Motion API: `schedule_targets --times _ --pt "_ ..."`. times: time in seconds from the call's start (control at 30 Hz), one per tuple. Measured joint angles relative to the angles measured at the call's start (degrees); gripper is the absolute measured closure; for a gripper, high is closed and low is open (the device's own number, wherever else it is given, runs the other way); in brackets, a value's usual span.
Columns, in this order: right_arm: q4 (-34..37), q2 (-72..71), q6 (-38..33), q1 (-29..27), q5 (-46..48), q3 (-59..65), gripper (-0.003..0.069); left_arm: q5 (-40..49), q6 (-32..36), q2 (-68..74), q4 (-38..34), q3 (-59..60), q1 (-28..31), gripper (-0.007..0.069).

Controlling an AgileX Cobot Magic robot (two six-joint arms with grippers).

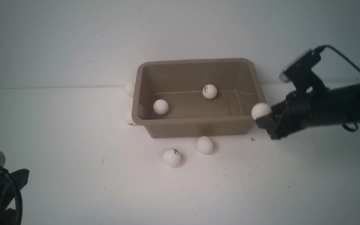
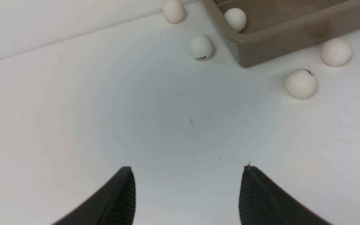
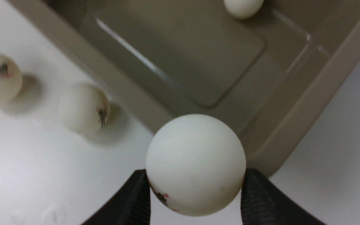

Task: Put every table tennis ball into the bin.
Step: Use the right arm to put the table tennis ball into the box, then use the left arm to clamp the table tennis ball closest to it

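Right claw [image 3: 195, 187] pinches a white ball [image 1: 261, 111] right at the bin's [image 1: 195, 126] right rim, near its front corner. Two balls [image 1: 160, 107] sit inside. Four others lie on the table [image 1: 73, 156]: front pair [image 1: 204, 145] before the near wall, side pair [image 1: 130, 118] hugging the left wall. Left claw [image 2: 187, 190] is spread wide, well apart.

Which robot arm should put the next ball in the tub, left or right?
Right. The right tool holds a ball at the right rim of the bin. The left tool is open, empty and far from the bin.
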Motion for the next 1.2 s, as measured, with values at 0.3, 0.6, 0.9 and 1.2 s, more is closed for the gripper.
schedule_targets --times 0.3,0.6,0.9,1.2 --pt "6.0 3.9 -1.4 0.0 2.8 -12.2 0.0319 0.0 -0.3 0.0 -0.2 0.0 0.0 0.0220" --pt "9.2 13.5 -3.2 0.0 6.7 -17.8 0.0319 0.0 -0.6 0.0 -0.2 0.0 0.0 0.0220" --pt "12.5 12.7 -4.4 0.0 6.7 -17.9 0.0169 0.0 -0.6 0.0 -0.2 0.0 0.0 0.0220" --pt "-2.6 0.2 5.3 -0.1 12.0 -17.9 0.0146 0.0 -0.6 0.0 -0.2 0.0 0.0 0.0220"
